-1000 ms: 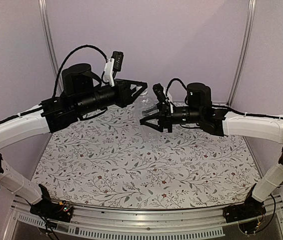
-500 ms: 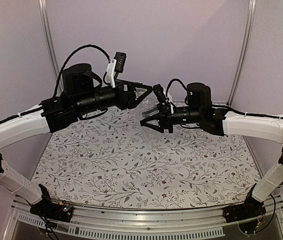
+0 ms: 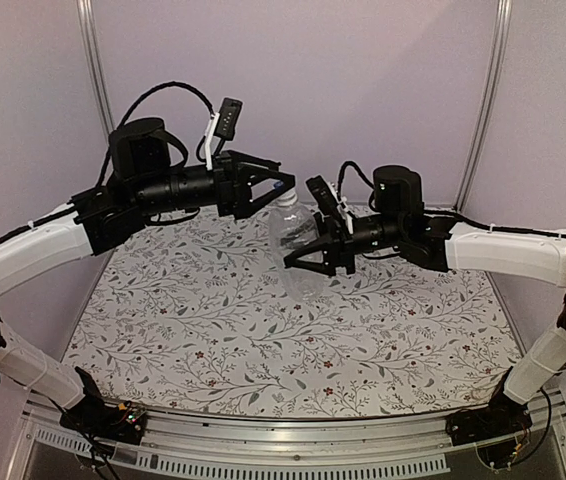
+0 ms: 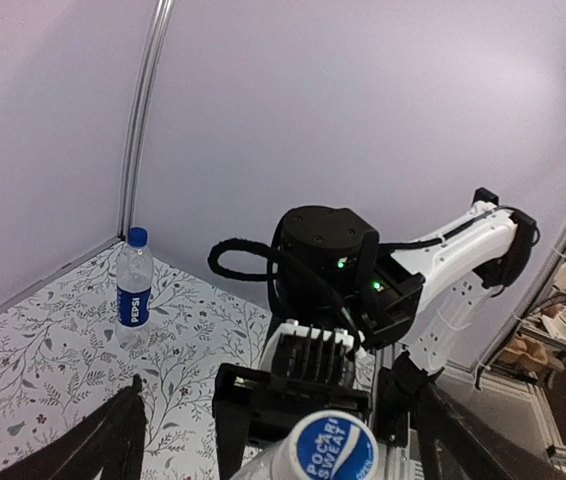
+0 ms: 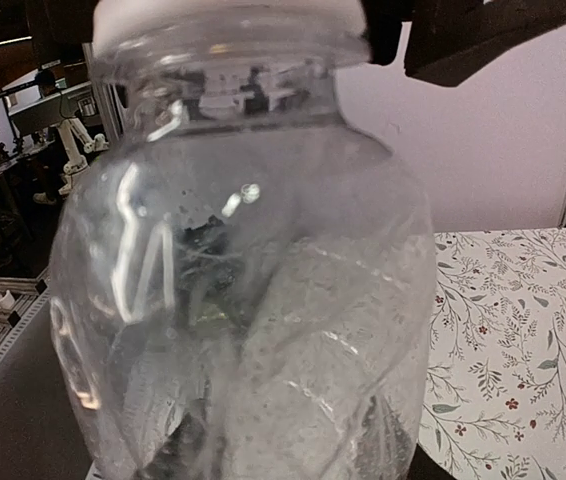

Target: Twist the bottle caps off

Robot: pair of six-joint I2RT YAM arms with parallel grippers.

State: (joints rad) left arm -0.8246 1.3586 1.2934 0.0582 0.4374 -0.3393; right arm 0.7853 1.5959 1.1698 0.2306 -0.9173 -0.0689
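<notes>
While the right hand clamps the bottle, the left hand gapes clear of its cap.

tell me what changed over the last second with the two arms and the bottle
The left gripper spread its jaws off the cap and drew back slightly to the left. The cap is still on the plain bottle. The right gripper stayed shut on that bottle, roughly where it was.
</notes>
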